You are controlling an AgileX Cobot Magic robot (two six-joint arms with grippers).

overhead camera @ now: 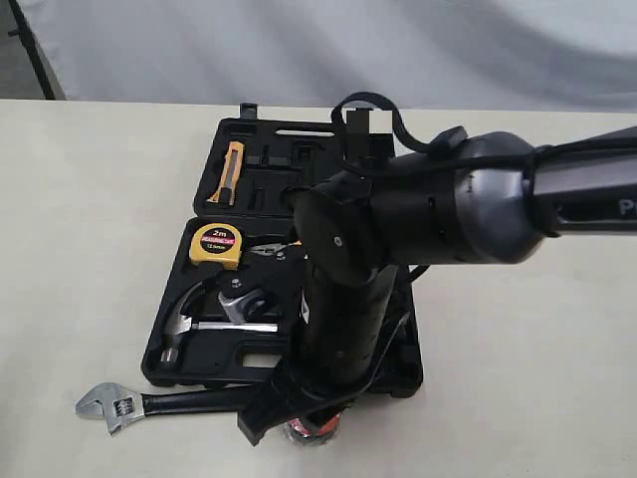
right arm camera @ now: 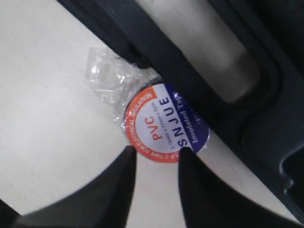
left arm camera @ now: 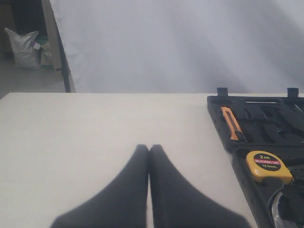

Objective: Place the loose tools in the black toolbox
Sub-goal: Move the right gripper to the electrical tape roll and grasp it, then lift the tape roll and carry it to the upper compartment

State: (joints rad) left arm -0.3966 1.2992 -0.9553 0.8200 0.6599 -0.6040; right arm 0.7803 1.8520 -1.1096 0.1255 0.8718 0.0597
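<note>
Tape step, I judge. The right pincer (right arm camera: pixel 156 157), part open and empty, hovers over the tape roll (right arm camera: pixel 166 123). The roll lies on the desk (overhead camera: pixel 528 388) just beside the toolbox (overhead camera: pixel 224 373), at its 6 o'clock. The next move calls for widening, lowering and closing. The wrench (overhead camera: pixel 149 403) lies at 7 o'clock. The left pincer (left arm camera: pixel 149 151) is closed and empty.

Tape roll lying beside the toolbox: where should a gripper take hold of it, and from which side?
Take the tape roll by its outer rim, straight down from above: it lies flat, label up. Close in line with the toolbox edge, not across it, since the roll seems pressed against the case, leaving no room there.
</note>
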